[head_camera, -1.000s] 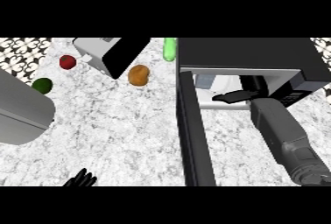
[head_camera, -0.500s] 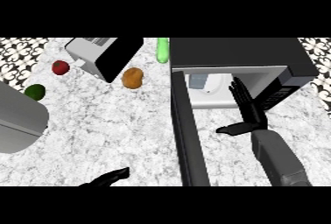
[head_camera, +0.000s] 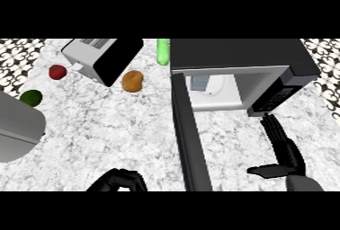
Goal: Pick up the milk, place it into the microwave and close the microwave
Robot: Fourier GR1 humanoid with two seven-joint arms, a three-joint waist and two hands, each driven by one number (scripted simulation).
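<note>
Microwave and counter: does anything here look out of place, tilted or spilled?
Nothing is spilled or damaged. The microwave has its door wide open, with the milk standing upright inside. The right hand is open beside it, holding nothing. The potato simply lies loose on the counter.

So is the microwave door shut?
No, the microwave door hangs wide open, and the milk sits inside the microwave.

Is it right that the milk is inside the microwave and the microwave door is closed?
Not quite. The milk is inside the microwave, but the door is open, swung out toward the robot. The head view shows this. The right hand is beside it with straight fingers.
</note>
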